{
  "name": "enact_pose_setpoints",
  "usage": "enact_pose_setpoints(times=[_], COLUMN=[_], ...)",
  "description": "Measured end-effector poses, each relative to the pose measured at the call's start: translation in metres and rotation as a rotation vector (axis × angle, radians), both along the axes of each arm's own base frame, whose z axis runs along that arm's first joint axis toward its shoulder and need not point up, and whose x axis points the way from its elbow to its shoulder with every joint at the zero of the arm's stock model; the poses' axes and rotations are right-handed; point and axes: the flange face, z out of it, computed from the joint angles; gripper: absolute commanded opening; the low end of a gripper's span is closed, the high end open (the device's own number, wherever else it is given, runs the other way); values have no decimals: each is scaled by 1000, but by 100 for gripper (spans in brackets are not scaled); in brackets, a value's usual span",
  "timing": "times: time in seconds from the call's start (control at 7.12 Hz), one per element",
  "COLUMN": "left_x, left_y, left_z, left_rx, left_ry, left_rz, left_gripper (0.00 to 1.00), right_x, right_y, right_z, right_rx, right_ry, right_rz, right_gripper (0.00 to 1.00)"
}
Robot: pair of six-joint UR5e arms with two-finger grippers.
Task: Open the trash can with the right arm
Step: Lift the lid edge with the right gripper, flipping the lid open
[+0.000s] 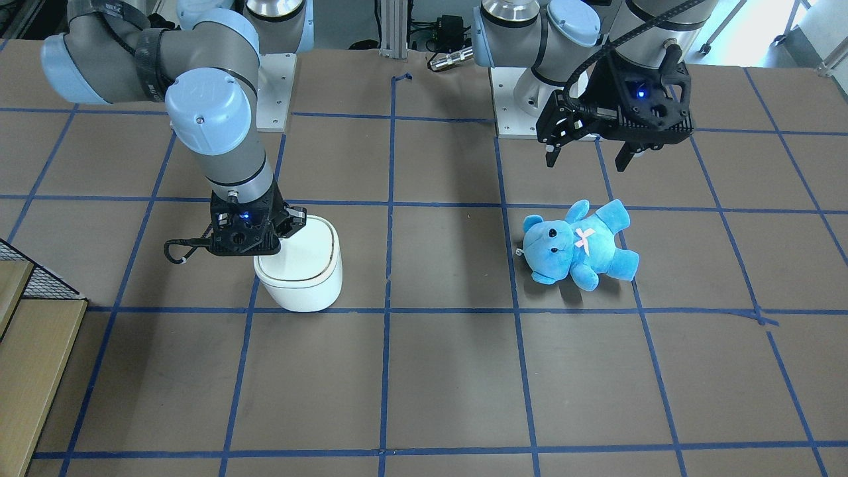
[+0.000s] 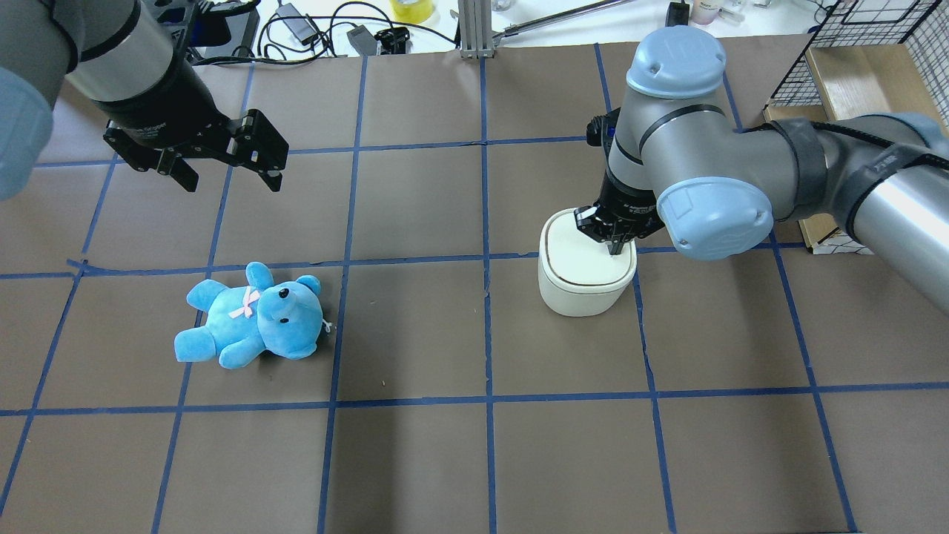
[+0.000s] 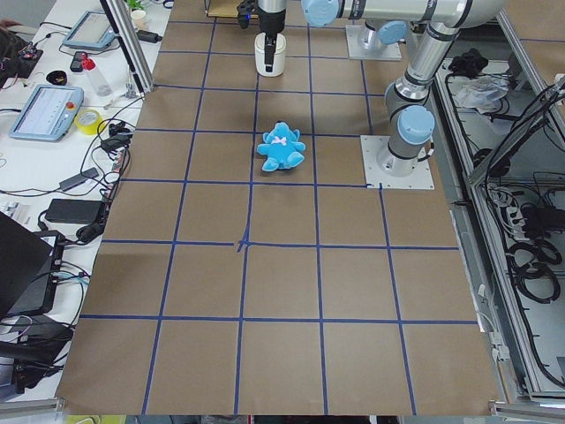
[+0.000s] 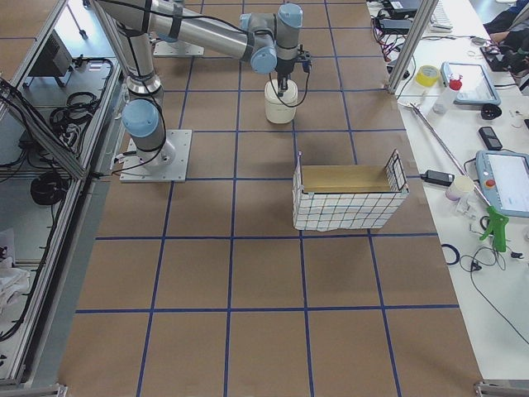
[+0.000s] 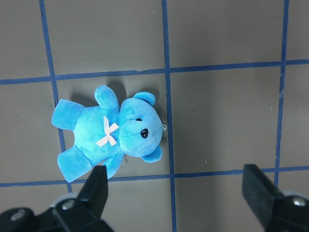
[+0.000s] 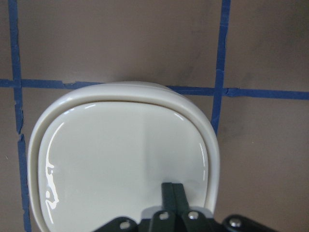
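The white trash can (image 1: 306, 275) stands on the table with its lid down; it also shows in the overhead view (image 2: 586, 278) and the right side view (image 4: 279, 104). My right gripper (image 2: 614, 249) is shut and empty. It points straight down, with its tips on or just above the lid near one edge. In the right wrist view the closed fingertips (image 6: 172, 192) meet the glossy lid (image 6: 116, 154). My left gripper (image 1: 586, 158) is open and empty, and hovers well above the table, far from the can.
A blue teddy bear (image 2: 252, 317) lies on its back under my left gripper; it also shows in the left wrist view (image 5: 111, 133). A wire basket with a wooden box (image 4: 347, 198) stands at the table's edge on my right side. Blue tape lines cross the brown table.
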Motion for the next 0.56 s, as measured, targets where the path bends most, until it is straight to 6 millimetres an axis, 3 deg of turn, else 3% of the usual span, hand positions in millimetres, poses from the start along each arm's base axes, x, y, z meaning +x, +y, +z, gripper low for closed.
enact_pose_setpoints(times=[0.14,0.28,0.56], left_x=[0,0,0], left_y=[0,0,0], left_z=[0,0,0], left_rx=[0,0,0], left_ry=[0,0,0], left_rz=[0,0,0], left_gripper=[100,100,100], right_x=[0,0,-1], right_y=[0,-1,-2], right_z=[0,4,33], right_rx=[0,-9,-60], right_ry=[0,2,0], right_rz=[0,2,0], right_gripper=[10,99,100])
